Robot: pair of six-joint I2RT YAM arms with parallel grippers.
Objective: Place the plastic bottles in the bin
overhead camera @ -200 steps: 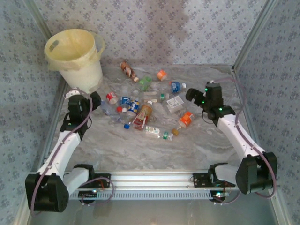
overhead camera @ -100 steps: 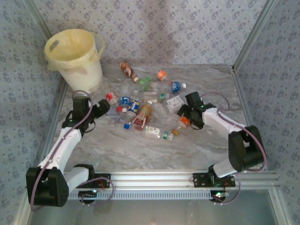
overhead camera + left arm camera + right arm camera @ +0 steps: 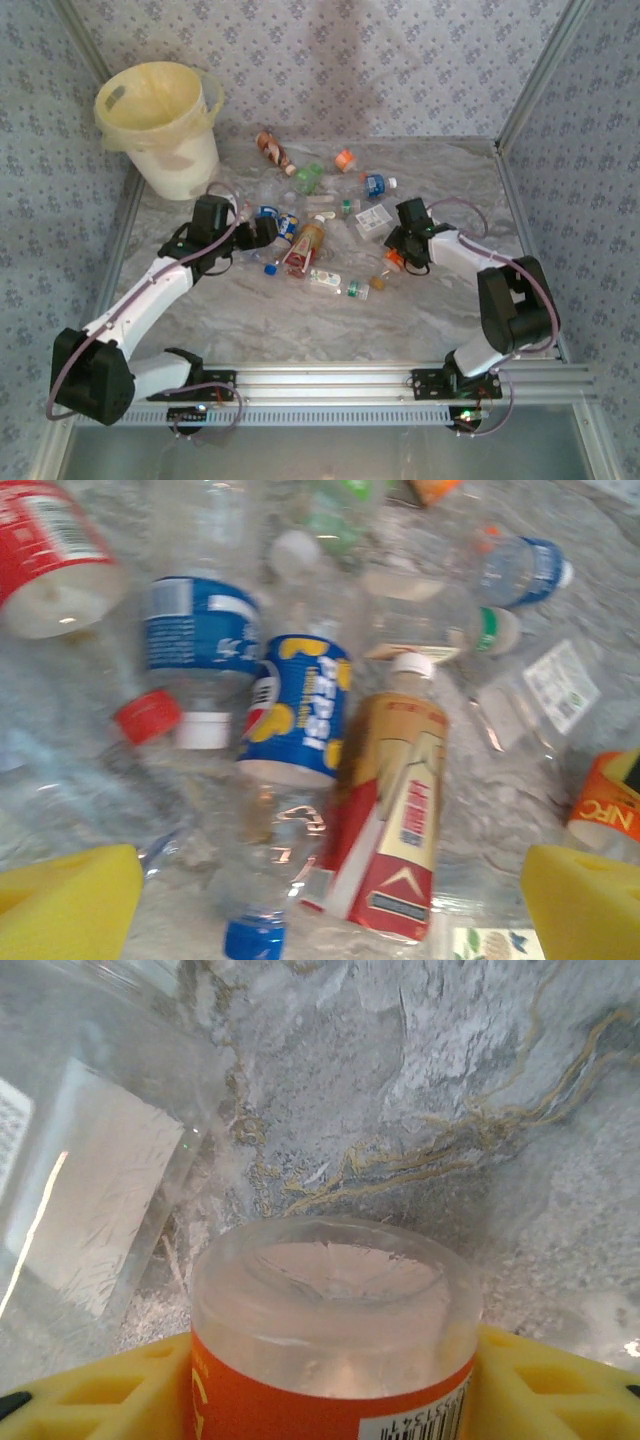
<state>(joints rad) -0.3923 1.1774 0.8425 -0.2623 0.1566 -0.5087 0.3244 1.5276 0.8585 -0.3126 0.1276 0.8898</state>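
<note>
Clamping an orange-labelled bottle [image 3: 335, 1305] — the right hand [image 3: 322, 1388].

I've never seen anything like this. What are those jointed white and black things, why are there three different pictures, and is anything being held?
Those are two robot arms bolted at the near edge of a marble-patterned table. The wide picture comes from a fixed camera above and behind them. The two close-ups come from a small camera on each wrist, which is why yellow fingers show at the bottom. Plastic bottles lie scattered on the table, and a cream bin stands at the far left. The left gripper is open over the pile, where its camera sees a Pepsi bottle and a red-and-gold bottle. The right gripper is closing on an orange-labelled bottle.
</note>
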